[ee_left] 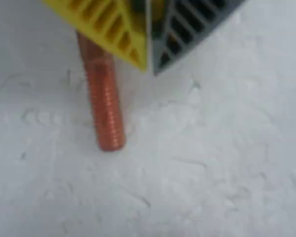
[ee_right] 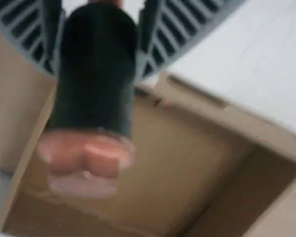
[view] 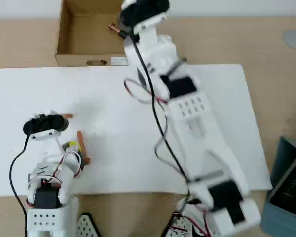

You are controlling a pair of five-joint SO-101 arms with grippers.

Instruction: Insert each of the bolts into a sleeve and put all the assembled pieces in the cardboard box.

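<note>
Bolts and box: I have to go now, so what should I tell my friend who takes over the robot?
Right gripper: fingers shut on a black sleeve with a bolt inside, held over the cardboard box.
Left gripper: fingers shut, low over the white mat, right by a bare bolt.
Done: two pieces are assembled, one already in the box.
Left: drop the held piece in the box, then put the two bare bolts in sleeves and box them too.

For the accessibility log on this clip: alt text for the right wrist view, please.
The end effector grips a black sleeve with a copper bolt head showing at one end, above the open cardboard box. A white mat lies beyond the box's rim.
</note>
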